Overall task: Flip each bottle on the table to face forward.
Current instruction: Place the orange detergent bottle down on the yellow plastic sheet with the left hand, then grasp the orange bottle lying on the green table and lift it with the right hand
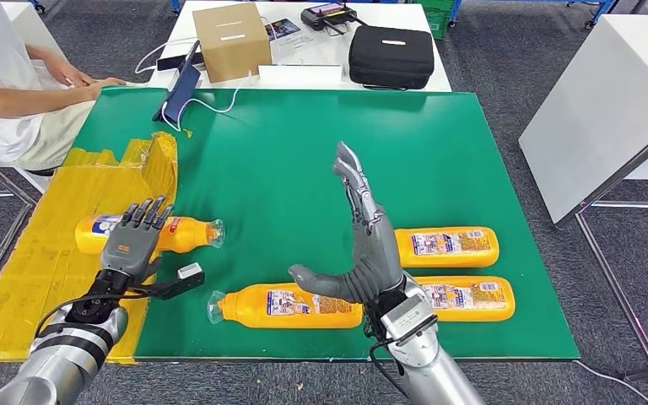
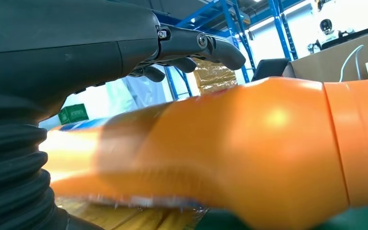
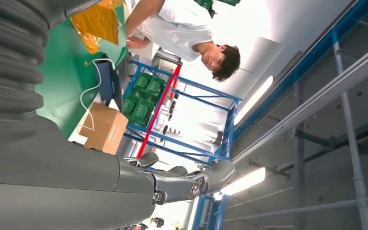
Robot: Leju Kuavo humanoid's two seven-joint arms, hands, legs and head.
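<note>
Several orange bottles lie on their sides on the green mat [image 1: 304,152]. One bottle [image 1: 187,234] lies at the left, cap pointing right, half over the yellow taped area. My left hand [image 1: 135,236] hovers over its body with fingers spread. In the left wrist view the fingers [image 2: 196,48] arch above the bottle [image 2: 249,148] with a gap between them. A second bottle [image 1: 291,305] lies near the front edge, cap to the left. My right hand [image 1: 363,240] stands raised above it, fingers straight up, thumb out, holding nothing. Two more bottles [image 1: 445,246] [image 1: 464,297] lie at the right, labels up.
Yellow tape [image 1: 51,261] covers the table's left part. A person [image 1: 0,84] sits at the far left with a hand on the mat's corner. Behind the mat stand a blue tablet [image 1: 181,93], a cardboard box [image 1: 230,40] and a black case [image 1: 391,56]. A white table [image 1: 599,101] stands at the right.
</note>
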